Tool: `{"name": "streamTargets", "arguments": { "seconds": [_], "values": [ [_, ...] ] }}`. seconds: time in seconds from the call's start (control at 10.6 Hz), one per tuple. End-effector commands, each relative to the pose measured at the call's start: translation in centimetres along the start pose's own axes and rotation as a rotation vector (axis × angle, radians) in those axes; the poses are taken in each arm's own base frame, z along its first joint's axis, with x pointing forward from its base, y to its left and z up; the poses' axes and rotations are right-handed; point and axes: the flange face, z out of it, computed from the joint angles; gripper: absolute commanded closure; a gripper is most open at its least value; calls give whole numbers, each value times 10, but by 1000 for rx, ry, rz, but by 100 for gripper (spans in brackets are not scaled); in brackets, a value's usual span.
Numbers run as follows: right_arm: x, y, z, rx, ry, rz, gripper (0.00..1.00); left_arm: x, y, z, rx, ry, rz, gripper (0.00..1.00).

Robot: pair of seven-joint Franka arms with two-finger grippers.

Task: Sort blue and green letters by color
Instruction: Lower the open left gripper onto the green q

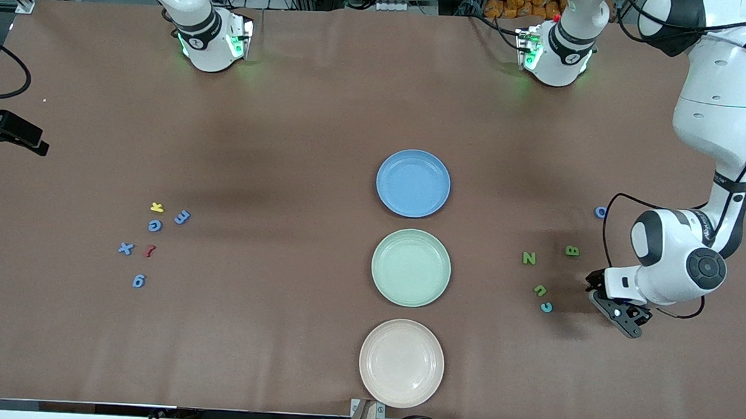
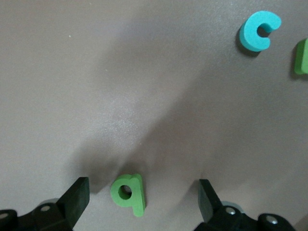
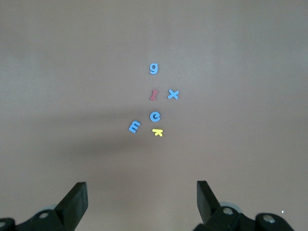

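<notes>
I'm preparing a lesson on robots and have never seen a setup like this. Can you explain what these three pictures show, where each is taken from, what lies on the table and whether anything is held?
Two white robot arms stand at a brown table. The big picture looks down from across the table; the other two come from cameras on each arm's wrist.

In the middle lie three empty plates: a blue plate, a green plate and a beige plate nearest the camera.

Toward the right arm's end lie blue letters, a yellow letter and a red piece. Toward the left arm's end lie green letters and a few blue ones.

The left gripper hangs open, low over a green letter, holding nothing. The right gripper waits open, high over the table.
</notes>
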Motion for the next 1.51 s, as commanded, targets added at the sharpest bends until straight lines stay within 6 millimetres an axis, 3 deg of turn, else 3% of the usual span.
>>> {"name": "streamTargets", "arguments": {
  "seconds": [0.0,0.09,0.56,0.75,0.94,1.22,1.41],
  "values": [
    [1,0,-3,-7,8,-1,0,-1,-7,-1,-5,28,1,75],
    [1,0,-3,-7,6,-3,0,-1,-7,-1,-5,29,7,100],
    [1,0,-3,-7,6,-1,0,0,-10,-10,3,38,-5,100],
    [1,1,-3,-7,8,0,0,8,-7,-30,8,47,-76,100],
    [1,0,-3,-5,6,-1,0,9,-7,-61,-4,30,-311,100],
    [1,1,-3,-5,6,0,0,14,-4,-110,-2,23,-352,100],
    [1,1,-3,-7,8,0,0,27,5,-115,-6,26,-440,100]
  ]
}}
